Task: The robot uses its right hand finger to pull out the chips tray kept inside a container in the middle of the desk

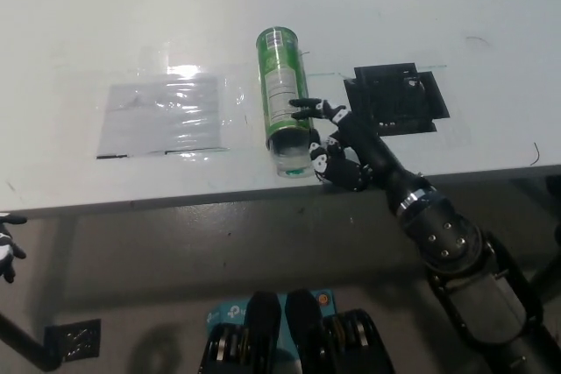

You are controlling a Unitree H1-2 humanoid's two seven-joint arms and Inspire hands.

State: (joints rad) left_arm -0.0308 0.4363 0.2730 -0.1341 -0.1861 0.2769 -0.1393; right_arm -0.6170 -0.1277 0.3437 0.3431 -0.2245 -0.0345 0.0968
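The right hand [337,148] has its fingers [305,103] spread and holds nothing; two reach against the can's side while the curled ones sit just beside the can's open mouth, near the desk's front edge. That placement suits hooking a finger into the opening, which is my reading. The can [285,101] lies on its side mid-desk [438,6], mouth toward the robot, so the tray [294,162] inside, just showing at the mouth, can slide straight out. A black pad [394,98] lies right of it, a clear sheet [162,114] left. The left hand [7,247] is held at the left, off the desk's front edge and a little above its top; whether it is open I cannot tell.
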